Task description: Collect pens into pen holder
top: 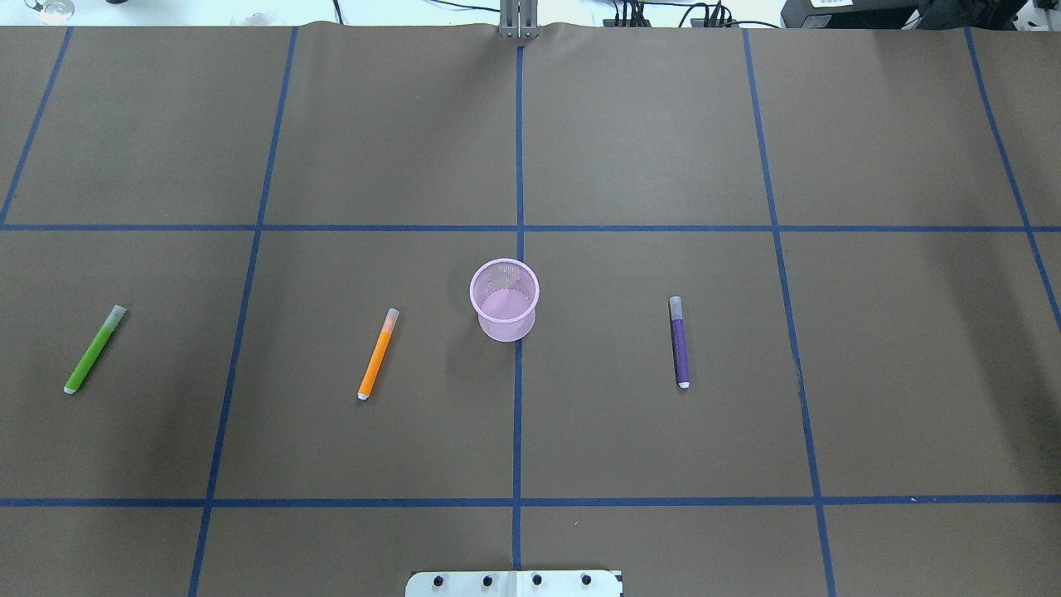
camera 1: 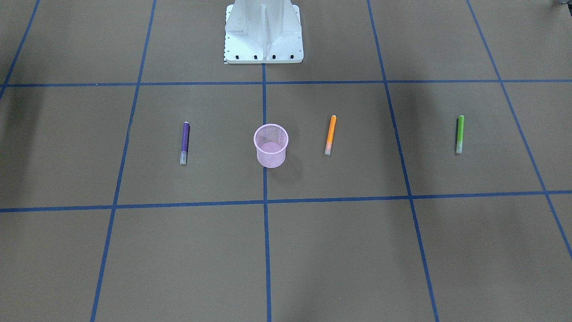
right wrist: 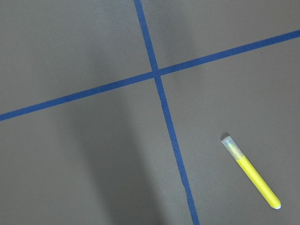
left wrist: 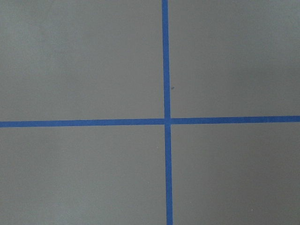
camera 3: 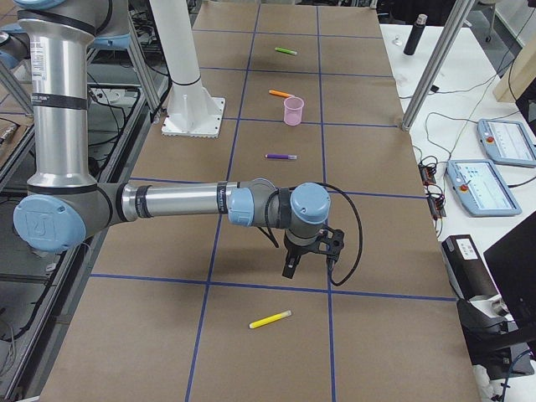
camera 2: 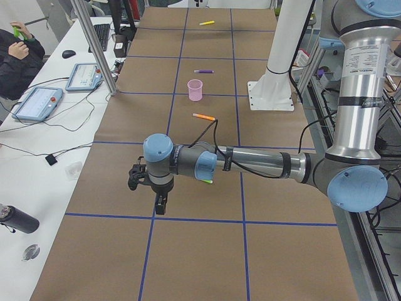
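The pink mesh pen holder (camera 1: 271, 150) (top: 504, 303) stands upright at the table's middle and looks empty. The purple pen (top: 680, 342) lies to its right in the overhead view. The orange pen (top: 377, 354) lies to its left and the green pen (top: 94, 349) far left. A yellow pen (right wrist: 253, 173) (camera 3: 270, 319) lies at the table's right end, near my right gripper (camera 3: 301, 260). My left gripper (camera 2: 150, 194) hovers over the table's left end, with the green pen (camera 2: 207, 182) partly hidden behind that arm. My right gripper is open; I cannot tell whether the left one is open or shut.
The robot's white base (camera 1: 263, 36) stands at the near edge behind the holder. Blue tape lines grid the brown table. Teach pendants (camera 2: 37, 103) (camera 3: 481, 186), cables, a metal post (camera 2: 94, 44) and an operator (camera 2: 15, 56) are on the far side.
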`<state>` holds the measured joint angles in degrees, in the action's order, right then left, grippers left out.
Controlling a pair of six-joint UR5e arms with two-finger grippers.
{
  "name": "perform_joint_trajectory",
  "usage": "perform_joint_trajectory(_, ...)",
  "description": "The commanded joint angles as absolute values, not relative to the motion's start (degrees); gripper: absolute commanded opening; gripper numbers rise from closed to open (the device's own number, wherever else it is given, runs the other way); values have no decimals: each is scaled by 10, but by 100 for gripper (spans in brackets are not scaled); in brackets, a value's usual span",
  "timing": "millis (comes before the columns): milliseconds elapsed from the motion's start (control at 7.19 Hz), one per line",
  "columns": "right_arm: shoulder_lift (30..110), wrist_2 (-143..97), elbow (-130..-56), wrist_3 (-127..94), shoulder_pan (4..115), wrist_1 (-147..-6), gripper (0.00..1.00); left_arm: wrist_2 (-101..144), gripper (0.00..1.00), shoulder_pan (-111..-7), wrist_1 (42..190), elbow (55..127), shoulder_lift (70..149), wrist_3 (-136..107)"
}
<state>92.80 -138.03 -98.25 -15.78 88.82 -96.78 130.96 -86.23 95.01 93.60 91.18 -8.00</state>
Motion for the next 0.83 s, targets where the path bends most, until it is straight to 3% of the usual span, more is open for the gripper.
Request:
perform_joint_trajectory(0,929,-1375,-988,-153,889,-968,100,1310,100,-862,950,936,912,-80)
perform_joint_trajectory(417,928,-1378,-991,-153,889,-963,100,1364,100,-861,951,952,920,-88)
perform_joint_trajectory(695,922,-1377,-1001,-153,888,-962,100,1365,100,-846,986,970,993,-117)
